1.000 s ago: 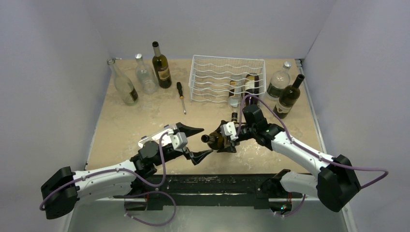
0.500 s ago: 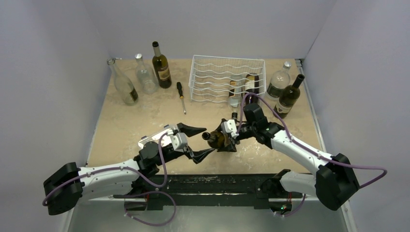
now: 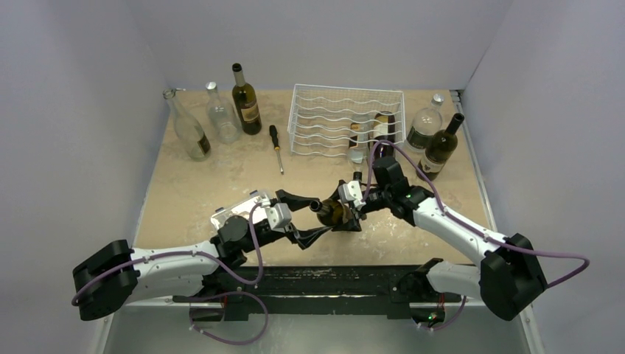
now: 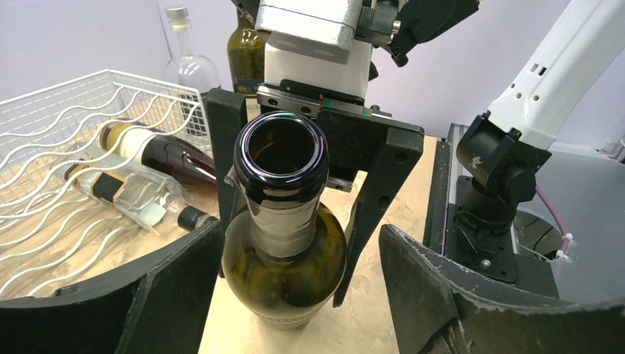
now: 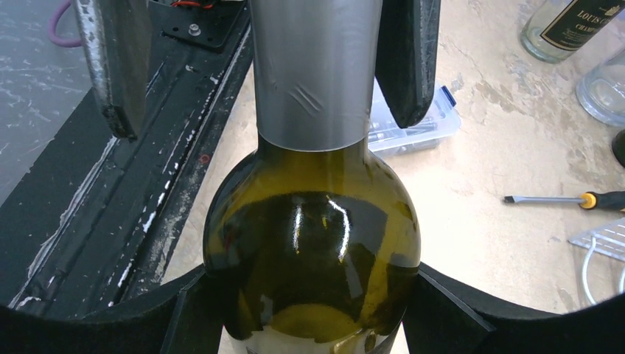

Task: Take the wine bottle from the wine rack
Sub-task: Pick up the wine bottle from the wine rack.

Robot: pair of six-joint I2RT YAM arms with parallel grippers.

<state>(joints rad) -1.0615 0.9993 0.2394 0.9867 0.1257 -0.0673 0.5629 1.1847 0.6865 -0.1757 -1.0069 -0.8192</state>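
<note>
Beige table (image 3: 221, 184), pale walls on three sides. The wine rack (image 3: 346, 90) sits at the back, right of centre.

Progress: the wine bottle (image 3: 330, 213) is off the rack. It is held upright at a tilt over the front of the table, well apart from the rack, with its mouth pointing at the left arm. A dark bottle (image 4: 173, 157) and a clear bottle (image 4: 133, 195) lie in the rack. Judged: the removal itself is done. What is left looks like a hand-over or setting the bottle down.

Right gripper (image 3: 348, 214): clamped on the bottle's body, one finger pressed against each side, as its own wrist view shows.

Left gripper (image 3: 317, 216): jaws spread, one either side of the neck and shoulder. The left wrist view shows a gap on both sides, so it has no grip and no contact that I can see. The bottle's open mouth faces that camera, roughly centred between the fingers.
</note>
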